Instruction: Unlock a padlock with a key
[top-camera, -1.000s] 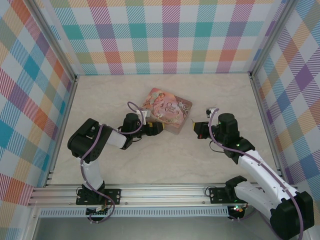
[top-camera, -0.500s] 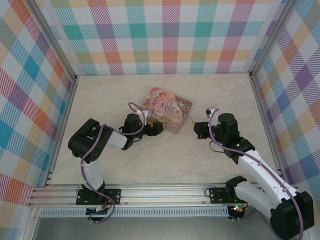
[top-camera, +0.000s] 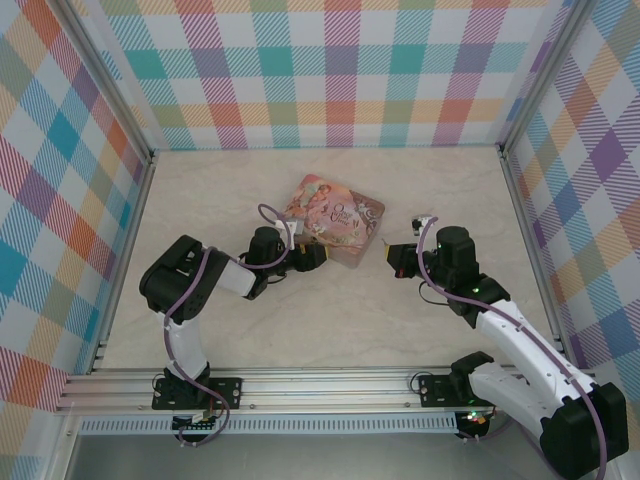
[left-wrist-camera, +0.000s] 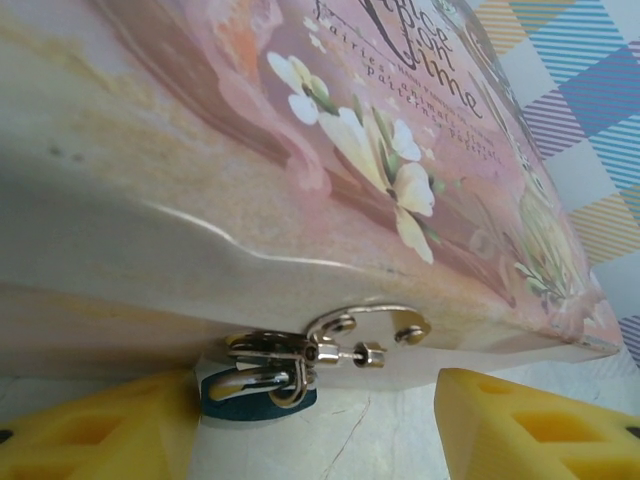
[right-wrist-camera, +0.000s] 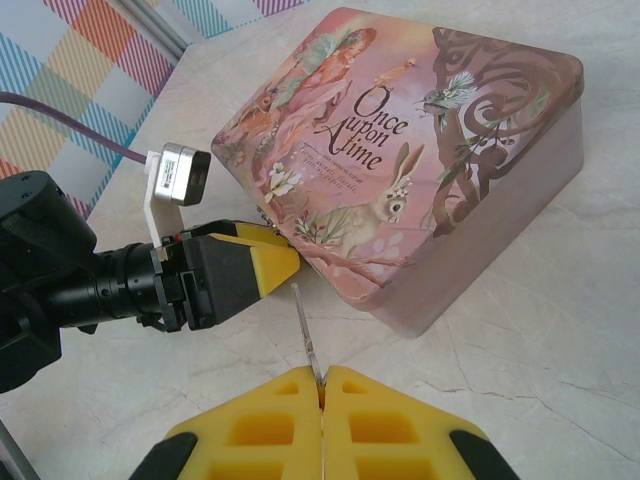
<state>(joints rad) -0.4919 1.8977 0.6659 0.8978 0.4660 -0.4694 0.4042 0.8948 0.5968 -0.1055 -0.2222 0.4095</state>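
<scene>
A pink illustrated rectangular tin (top-camera: 335, 222) is set at the middle of the pale marbled surface (top-camera: 330, 320). The tiny padlock with a blue body and thin metal shackle (left-wrist-camera: 258, 392) is hung from a small metal clasp (left-wrist-camera: 365, 325) on the tin's side wall, at the tin's 7 o'clock. The left jaws are spread either side of it, one just beside it, the other well apart. At the tin's 4 o'clock, the right jaws are clamped on the thin silver-grey metal key (right-wrist-camera: 305, 335).
</scene>
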